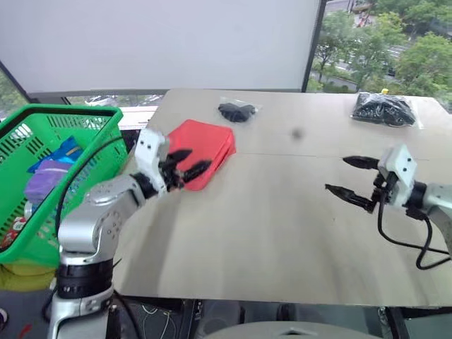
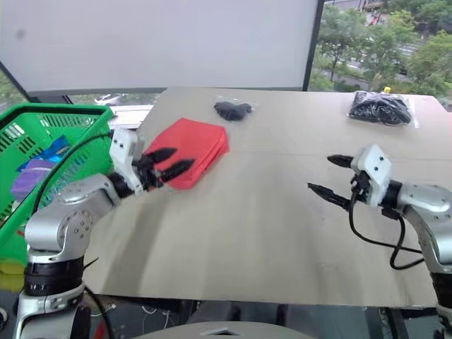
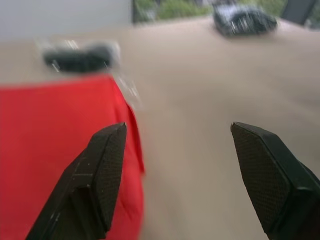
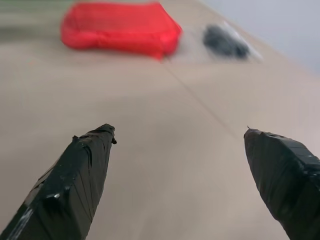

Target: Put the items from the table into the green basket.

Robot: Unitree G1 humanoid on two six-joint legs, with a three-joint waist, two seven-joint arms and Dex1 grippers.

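The left claw [image 1: 185, 169] hovers released over the red pouch's [image 1: 205, 146] near edge, while the right claw [image 1: 351, 177] gapes empty above the worktop [image 1: 268, 226].

I have the left end effector [image 1: 186, 167] low over the near edge of the red pouch [image 1: 203, 150], fingers spread, pointing inward. My right end effector [image 1: 351, 177] hangs well to the pouch's right, fingers wide apart, pointing back toward it.

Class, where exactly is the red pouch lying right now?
The red pouch lies flat on the table's left part, just ahead of the open left gripper, nearer than the small clear bag.
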